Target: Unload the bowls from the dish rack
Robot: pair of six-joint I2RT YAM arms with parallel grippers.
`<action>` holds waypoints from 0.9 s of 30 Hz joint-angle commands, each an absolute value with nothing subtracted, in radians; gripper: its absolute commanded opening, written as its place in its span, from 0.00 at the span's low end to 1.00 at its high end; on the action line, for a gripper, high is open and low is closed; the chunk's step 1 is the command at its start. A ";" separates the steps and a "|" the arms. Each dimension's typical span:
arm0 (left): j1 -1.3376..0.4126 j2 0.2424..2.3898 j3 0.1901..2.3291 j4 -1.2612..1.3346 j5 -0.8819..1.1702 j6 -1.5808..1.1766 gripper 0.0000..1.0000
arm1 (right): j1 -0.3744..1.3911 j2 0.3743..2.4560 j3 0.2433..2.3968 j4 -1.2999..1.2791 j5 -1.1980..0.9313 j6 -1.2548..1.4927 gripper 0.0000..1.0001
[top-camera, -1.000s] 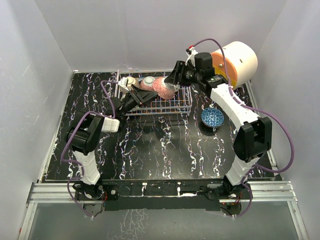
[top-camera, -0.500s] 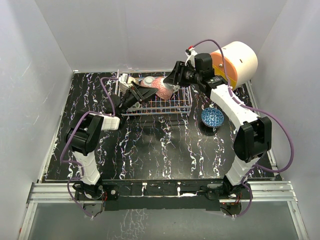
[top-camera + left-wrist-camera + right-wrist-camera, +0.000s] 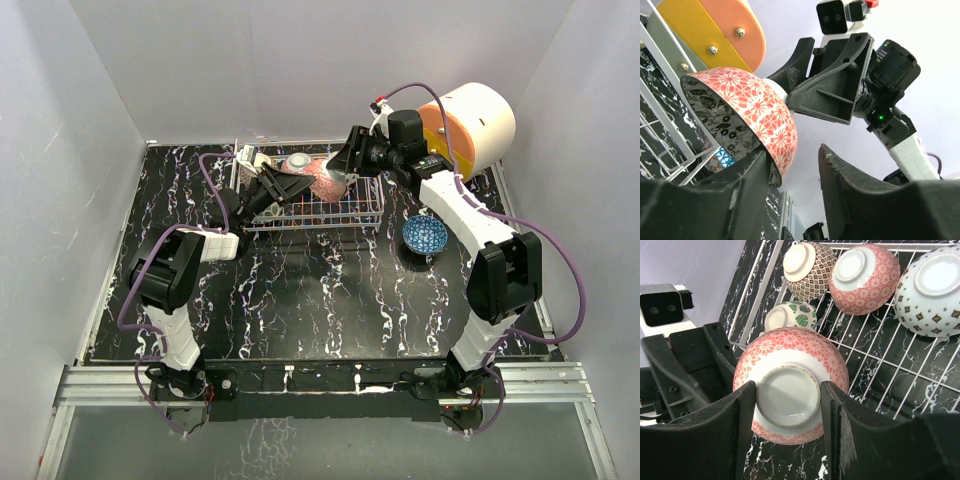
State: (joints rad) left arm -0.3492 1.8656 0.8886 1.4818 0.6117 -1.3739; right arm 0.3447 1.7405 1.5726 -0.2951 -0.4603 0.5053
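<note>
My right gripper (image 3: 788,390) is shut on the pale foot ring of a pink-red bowl (image 3: 790,352) and holds it tilted over the middle of the dish rack (image 3: 352,212). In the top view this bowl (image 3: 326,177) hangs between both grippers. My left gripper (image 3: 800,165) is open, and the bowl's rim (image 3: 776,172) sits between its fingers, against the left one. Still in the rack (image 3: 890,375) are a brown-grey bowl (image 3: 807,267), a second pink-red bowl (image 3: 862,277), a grey-white dotted bowl (image 3: 935,290) and a green-white bowl (image 3: 790,315). A bowl with a blue inside (image 3: 425,235) sits upright on the table right of the rack.
The big white cylinder with an orange-yellow face (image 3: 472,124) lies at the back right, behind the right arm. The rack's raised wire side (image 3: 655,125) is close to my left gripper. White walls enclose the black marbled table (image 3: 330,300).
My left gripper has moved up a little at the held bowl's rim. My right gripper has shifted only slightly with the bowl.
</note>
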 commanded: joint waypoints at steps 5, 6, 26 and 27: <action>-0.357 1.807 0.941 1.797 0.648 -1.389 0.25 | 0.341 1.726 1.564 -0.187 -0.486 0.520 0.23; -0.359 1.808 0.946 1.797 0.652 -1.390 0.22 | 0.341 1.726 1.562 -0.186 -0.487 0.519 0.23; -0.360 1.837 0.955 1.795 0.666 -1.394 0.00 | 0.341 1.713 1.508 -0.172 -0.460 0.515 0.37; -0.362 1.842 0.956 1.791 0.669 -1.390 0.00 | 0.339 1.708 1.508 -0.175 -0.447 0.512 0.42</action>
State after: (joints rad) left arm -0.3561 1.8671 0.9165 1.4654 0.6556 -1.3876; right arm 0.3408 1.7416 1.5219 -0.1982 -0.4950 0.5304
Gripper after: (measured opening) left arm 0.032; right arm 0.347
